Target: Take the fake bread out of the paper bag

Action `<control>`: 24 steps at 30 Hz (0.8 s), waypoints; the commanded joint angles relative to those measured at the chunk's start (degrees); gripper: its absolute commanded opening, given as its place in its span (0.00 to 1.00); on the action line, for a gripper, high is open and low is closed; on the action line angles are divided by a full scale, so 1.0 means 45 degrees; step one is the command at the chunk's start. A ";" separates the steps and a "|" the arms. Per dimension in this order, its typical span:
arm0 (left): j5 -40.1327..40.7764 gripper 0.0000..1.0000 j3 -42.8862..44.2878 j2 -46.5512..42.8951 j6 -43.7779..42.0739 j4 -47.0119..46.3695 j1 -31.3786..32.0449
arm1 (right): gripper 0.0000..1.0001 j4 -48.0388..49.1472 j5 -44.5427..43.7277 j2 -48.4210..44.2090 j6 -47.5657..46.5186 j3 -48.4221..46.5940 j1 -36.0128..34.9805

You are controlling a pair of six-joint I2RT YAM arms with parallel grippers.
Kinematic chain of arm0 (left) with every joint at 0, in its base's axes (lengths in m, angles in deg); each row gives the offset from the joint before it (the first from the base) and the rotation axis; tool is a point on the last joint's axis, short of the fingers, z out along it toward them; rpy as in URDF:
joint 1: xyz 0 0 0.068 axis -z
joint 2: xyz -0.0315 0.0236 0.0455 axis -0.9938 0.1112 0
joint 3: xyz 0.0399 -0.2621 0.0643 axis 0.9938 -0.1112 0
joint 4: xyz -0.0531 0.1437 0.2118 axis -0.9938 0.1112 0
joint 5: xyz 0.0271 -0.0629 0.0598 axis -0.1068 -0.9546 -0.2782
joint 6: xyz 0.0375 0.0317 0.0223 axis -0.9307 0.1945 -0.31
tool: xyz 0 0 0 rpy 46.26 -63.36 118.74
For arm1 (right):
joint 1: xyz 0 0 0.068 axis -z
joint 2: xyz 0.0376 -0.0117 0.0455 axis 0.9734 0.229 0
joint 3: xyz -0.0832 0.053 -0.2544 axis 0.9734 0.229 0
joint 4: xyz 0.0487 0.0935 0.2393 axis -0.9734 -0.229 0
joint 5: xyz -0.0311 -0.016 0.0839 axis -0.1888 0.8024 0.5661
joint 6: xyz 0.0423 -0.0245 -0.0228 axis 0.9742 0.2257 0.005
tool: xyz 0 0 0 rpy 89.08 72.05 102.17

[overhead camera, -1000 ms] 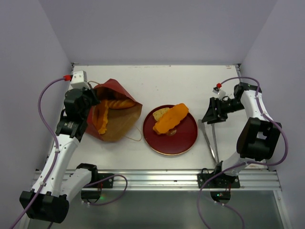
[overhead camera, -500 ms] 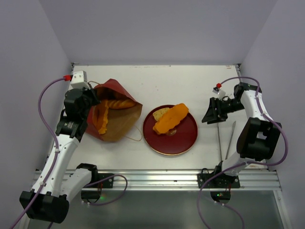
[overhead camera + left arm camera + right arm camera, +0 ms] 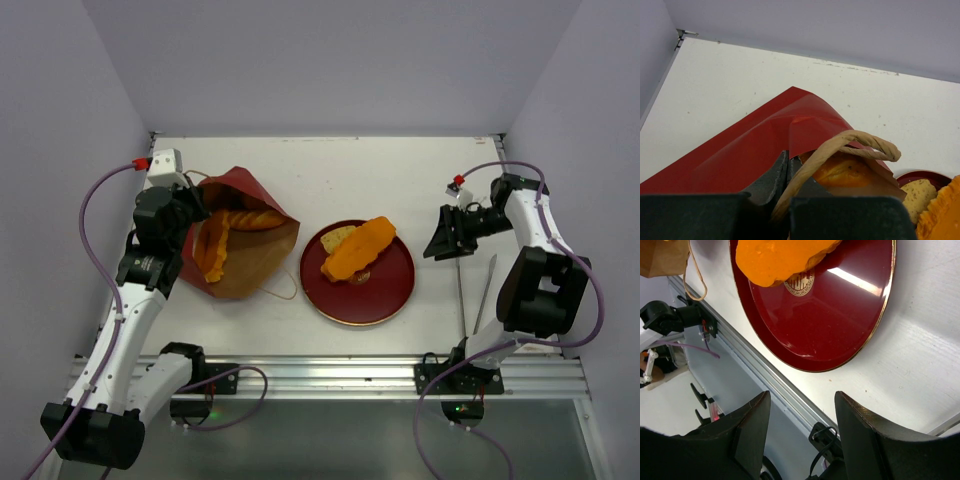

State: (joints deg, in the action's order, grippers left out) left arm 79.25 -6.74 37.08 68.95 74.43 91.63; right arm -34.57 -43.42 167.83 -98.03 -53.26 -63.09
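The paper bag [image 3: 245,240] lies at the left with its brown mouth open toward the plate. Orange loaves [image 3: 211,250] lie inside it. My left gripper [image 3: 186,214] is shut on the bag's red top edge [image 3: 790,125]. In the left wrist view its cord handle [image 3: 855,141] loops over a loaf [image 3: 842,170]. An orange loaf [image 3: 358,250] and a pale bun [image 3: 338,238] lie on the round red plate [image 3: 380,295]. My right gripper [image 3: 433,245] hangs open and empty just right of the plate. The right wrist view shows the plate [image 3: 840,330] and a loaf [image 3: 780,257].
Metal tongs [image 3: 475,295] lie on the table right of the plate, below my right gripper. The table's metal front rail [image 3: 330,375] runs along the near edge. Walls close in the back and both sides.
The tongs shifted right, away from the plate's edge, between one second and half a second ago. Both arms, the bag and the bread look unmoved.
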 commanded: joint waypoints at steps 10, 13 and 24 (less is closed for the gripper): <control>-0.0154 0.00 0.0038 -0.0338 0.0202 -0.0946 -0.0022 | 0.58 -0.0079 0.0526 -0.0493 -0.0383 0.0174 0.0068; -0.0154 0.00 0.0018 -0.0357 0.0202 -0.0946 -0.0022 | 0.58 -0.0079 0.0564 -0.0493 -0.0422 0.0155 0.0068; -0.0135 0.00 0.0018 -0.0435 0.0182 -0.0887 -0.0022 | 0.58 -0.0099 0.0604 -0.0571 -0.0441 0.0155 0.0087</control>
State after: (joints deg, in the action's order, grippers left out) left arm 79.03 -6.76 36.68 68.95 74.50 91.63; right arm -34.72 -43.13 167.77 -98.66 -52.49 -63.07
